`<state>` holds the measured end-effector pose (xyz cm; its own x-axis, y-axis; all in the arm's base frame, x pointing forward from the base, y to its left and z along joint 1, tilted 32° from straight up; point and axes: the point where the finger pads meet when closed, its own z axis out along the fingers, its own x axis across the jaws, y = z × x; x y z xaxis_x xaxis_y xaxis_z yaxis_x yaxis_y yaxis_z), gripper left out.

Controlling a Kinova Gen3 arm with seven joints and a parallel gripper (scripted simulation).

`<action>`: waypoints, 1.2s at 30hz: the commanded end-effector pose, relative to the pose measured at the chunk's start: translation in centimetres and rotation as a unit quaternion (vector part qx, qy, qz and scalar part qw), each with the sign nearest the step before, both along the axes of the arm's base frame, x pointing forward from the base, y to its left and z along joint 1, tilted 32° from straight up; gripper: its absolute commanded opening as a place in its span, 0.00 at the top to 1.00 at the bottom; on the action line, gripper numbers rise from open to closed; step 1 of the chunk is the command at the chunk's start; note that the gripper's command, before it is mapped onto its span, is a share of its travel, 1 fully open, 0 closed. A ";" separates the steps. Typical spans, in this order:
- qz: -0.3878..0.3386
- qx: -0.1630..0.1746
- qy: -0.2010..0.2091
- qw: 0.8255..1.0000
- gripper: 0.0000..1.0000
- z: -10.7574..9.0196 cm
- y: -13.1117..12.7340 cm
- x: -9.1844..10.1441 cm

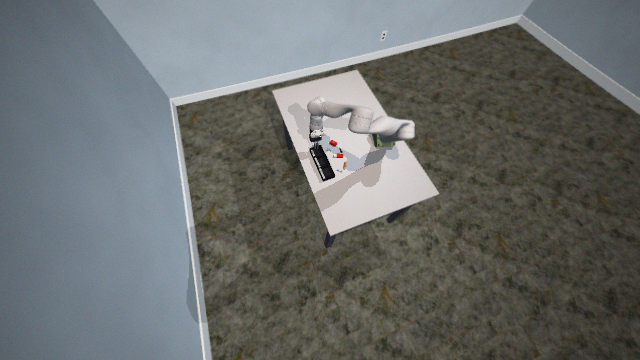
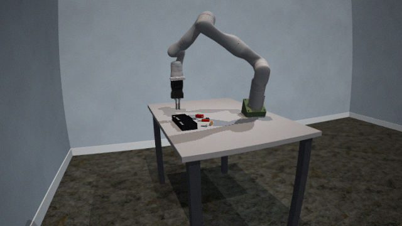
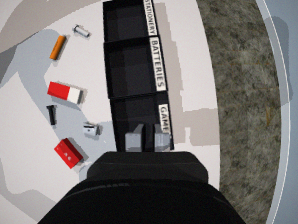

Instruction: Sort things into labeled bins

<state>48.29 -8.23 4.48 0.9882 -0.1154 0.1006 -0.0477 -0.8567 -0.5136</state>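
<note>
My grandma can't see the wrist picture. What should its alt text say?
The gripper's narrowly parted jaws hang over the GAME end of three black bins, the others labelled BATTERIES and STATIONERY. Six small things lie beside them, including an orange cylinder.

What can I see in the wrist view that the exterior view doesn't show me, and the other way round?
Only the wrist view: readable labels on the black bins, STATIONERY, BATTERIES and GAME (the last perhaps cut off), and the insides of the bins.

Only the exterior view: the arm's green base and the table's legs.

Both: the gripper, its fingers slightly apart, an orange cylinder and a red-and-white block, whose white part is clear only in the wrist view.
</note>
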 end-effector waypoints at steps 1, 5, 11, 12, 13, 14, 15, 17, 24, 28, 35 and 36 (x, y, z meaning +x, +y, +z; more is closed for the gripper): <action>-0.043 0.011 0.033 0.998 0.69 0.0 0.6 -0.2; -0.122 0.025 0.082 0.989 0.69 0.0 0.6 -0.1; -0.237 0.043 0.149 0.959 0.69 0.0 0.6 -0.1; -0.256 0.046 0.160 0.952 0.69 0.0 0.6 -0.1; -0.275 0.049 0.171 0.945 0.69 0.0 0.6 -0.1; -0.294 0.052 0.182 0.937 0.69 0.0 0.6 -0.1; -0.312 0.055 0.193 0.929 0.69 0.0 0.6 -0.1; -0.348 0.061 0.214 0.911 0.69 0.0 0.6 -0.1; -0.451 0.078 0.276 0.845 0.69 0.1 0.6 -0.1; -0.514 0.088 0.312 0.795 0.69 0.0 0.6 -0.1; -0.560 0.091 0.343 0.749 0.69 0.0 0.4 -0.1; -0.560 0.091 0.343 0.749 0.69 0.0 0.4 -0.1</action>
<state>48.12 -8.08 4.36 0.0781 -0.8612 -0.5022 -0.9880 0.0004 -0.1543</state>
